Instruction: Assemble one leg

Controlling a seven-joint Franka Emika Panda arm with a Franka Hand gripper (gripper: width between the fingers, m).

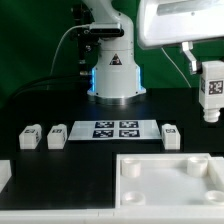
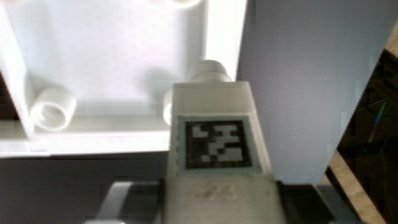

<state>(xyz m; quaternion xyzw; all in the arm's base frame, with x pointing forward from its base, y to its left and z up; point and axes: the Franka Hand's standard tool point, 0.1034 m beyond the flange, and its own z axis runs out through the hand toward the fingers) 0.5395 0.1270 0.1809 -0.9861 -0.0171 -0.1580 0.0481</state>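
The gripper (image 1: 207,68) hangs high at the exterior view's right, well above the table (image 1: 70,165), with its two fingers closed against the sides of the leg (image 1: 211,90). The jaws stand only as far apart as the leg's width. The leg hangs upright from them, its upper end caught between the fingers and most of its length, with the black-and-white tag facing the camera, below the fingertips. It touches nothing but the gripper and floats clear of the table, above the far right part of the white panel (image 1: 165,180), which lies flat at the near edge of the scene. In the wrist view the leg (image 2: 217,125) runs straight out from the gripper (image 2: 214,195), tag toward the lens. Its narrow rounded tip shows in front of the raised rim of the panel (image 2: 107,60). How far the tip is from the panel cannot be told from that view. A round corner socket on the panel (image 2: 54,110) lies off to one side of the leg, not in line with it. On the table beyond the panel, three loose legs lie in a row with the marker board (image 1: 115,129). Two (image 1: 30,136) (image 1: 57,135) are on the exterior view's left of it and one (image 1: 171,135) is on its right.
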